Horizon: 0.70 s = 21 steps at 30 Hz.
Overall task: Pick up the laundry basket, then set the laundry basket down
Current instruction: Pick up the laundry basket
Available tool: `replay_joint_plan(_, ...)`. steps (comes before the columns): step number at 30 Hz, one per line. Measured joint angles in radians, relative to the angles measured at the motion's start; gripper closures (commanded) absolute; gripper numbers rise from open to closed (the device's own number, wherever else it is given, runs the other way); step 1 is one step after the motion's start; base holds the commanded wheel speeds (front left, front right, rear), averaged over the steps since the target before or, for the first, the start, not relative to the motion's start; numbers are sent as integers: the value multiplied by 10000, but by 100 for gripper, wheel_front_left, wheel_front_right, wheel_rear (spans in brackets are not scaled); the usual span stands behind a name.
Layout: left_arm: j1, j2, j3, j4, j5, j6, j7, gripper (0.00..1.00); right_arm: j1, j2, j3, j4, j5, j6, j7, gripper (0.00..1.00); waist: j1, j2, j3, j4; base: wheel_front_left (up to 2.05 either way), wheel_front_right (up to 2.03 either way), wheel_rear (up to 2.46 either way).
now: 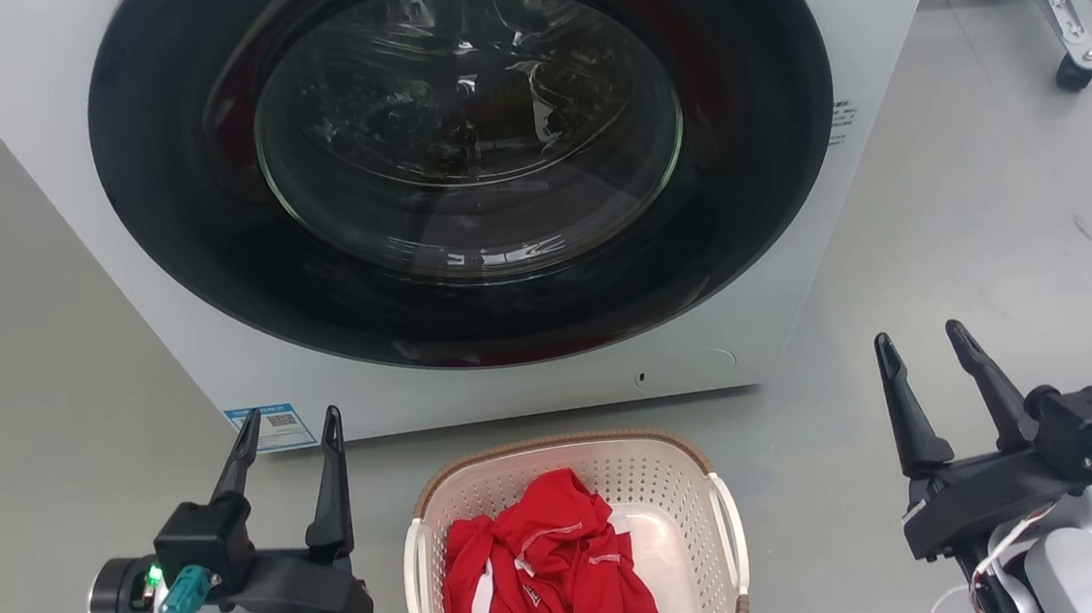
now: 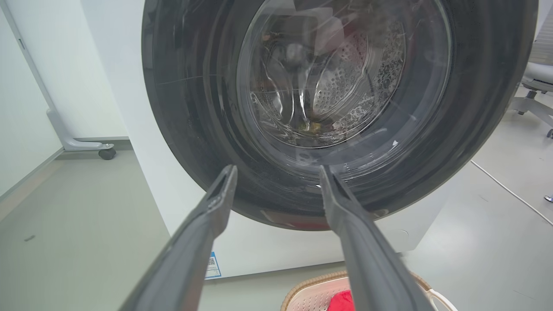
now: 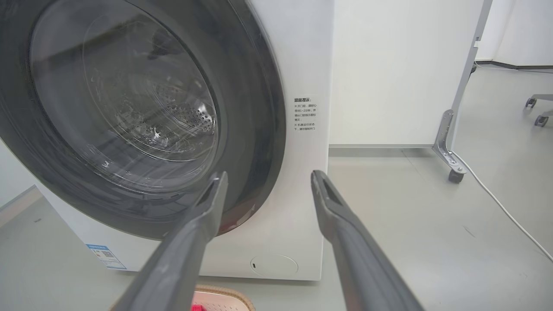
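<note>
Lower left, the left hand (image 1: 289, 419) is spread wide and empty; behind it is a blue QR sticker (image 1: 271, 427) on the washer (image 1: 61, 208), its print too small to read; bottom centre, the basket (image 1: 557, 448) sits on the floor (image 1: 989, 242) before the washer, long axis across the frame, handles left and right, red cloth (image 1: 552, 569) inside; a small Chinese notice (image 3: 306, 114) marks the washer's right edge; lower right, the right hand (image 1: 921, 337) is spread and empty.

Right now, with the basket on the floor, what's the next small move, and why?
Probably lower both arms inward to the left handle and right handle. The laundry basket sits on the floor, red garment inside, between the left gripper and right gripper. Both pairs of jaws stand open and empty, clear of it.
</note>
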<state>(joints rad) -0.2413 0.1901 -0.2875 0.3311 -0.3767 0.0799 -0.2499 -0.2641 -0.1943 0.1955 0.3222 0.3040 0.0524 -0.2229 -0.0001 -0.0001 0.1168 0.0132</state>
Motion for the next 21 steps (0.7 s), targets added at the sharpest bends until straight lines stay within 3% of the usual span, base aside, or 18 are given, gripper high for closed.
replay_joint_plan(21, 1545, 198, 393, -1691, 79, 343, 349, 0, 1127, 42, 36, -1074, -17, -364, 385, 0, 0, 1, -509, 6, 0, 0, 0)
